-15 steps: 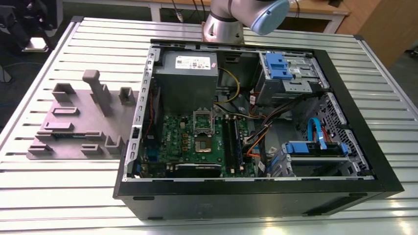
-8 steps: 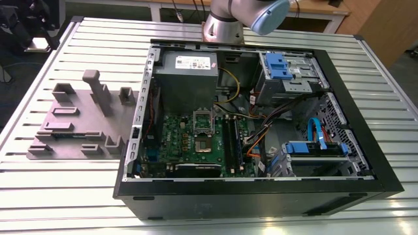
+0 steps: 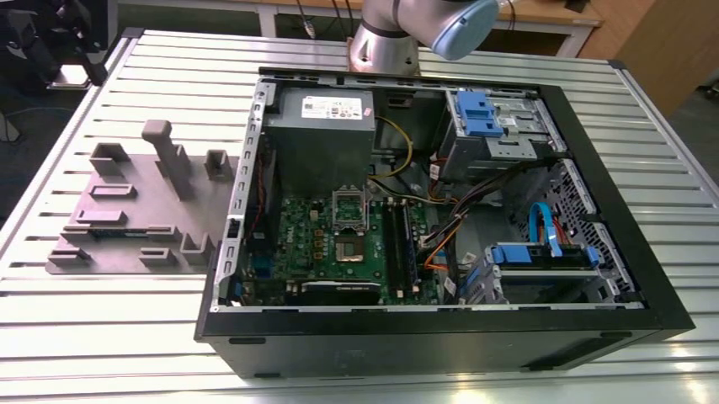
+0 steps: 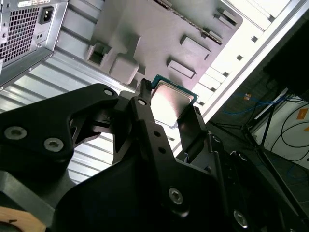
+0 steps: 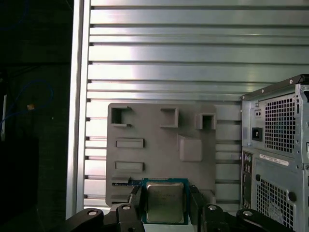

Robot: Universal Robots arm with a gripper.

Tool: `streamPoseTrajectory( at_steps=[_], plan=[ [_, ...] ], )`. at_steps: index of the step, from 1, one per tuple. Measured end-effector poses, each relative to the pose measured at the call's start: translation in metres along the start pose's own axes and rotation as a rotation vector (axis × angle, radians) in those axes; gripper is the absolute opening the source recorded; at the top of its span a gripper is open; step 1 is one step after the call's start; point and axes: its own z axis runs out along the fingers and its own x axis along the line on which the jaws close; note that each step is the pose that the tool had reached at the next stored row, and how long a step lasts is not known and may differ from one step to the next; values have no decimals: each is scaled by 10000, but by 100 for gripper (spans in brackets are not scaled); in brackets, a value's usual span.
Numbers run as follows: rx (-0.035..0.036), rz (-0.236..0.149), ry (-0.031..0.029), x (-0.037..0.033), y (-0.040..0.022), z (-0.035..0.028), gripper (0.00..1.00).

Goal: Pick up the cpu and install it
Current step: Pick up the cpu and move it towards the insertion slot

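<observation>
The cpu (image 5: 165, 203) is a small square chip with a shiny silver top and a green rim. It sits between the two black fingers (image 5: 136, 205) of my gripper (image 5: 165, 193), which is shut on it. The same chip (image 4: 170, 102) shows in the second wrist view, clamped by its edges in the gripper (image 4: 170, 99). It hangs well above the grey fixture tray (image 5: 159, 159), near one edge of it. The arm (image 3: 388, 38) rises behind the computer case (image 3: 450, 328) in the exterior view.
The open case holds a green motherboard (image 3: 326, 244) with its socket (image 3: 350, 227) open, a grey power supply (image 3: 323, 118), blue drive bays (image 3: 477, 114) and loose cables (image 3: 450, 227). The fixture tray (image 3: 135, 210) with upright posts lies on the slatted table (image 3: 113, 337) at the exterior view's left.
</observation>
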Motion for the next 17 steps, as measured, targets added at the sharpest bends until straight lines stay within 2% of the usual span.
streamPoseTrajectory(
  at_steps=[10,17],
  plan=[
    [0,-1,-1,-55,-1,-2,47],
    [0,0,0,-133,-1,-5,47]
  ],
)
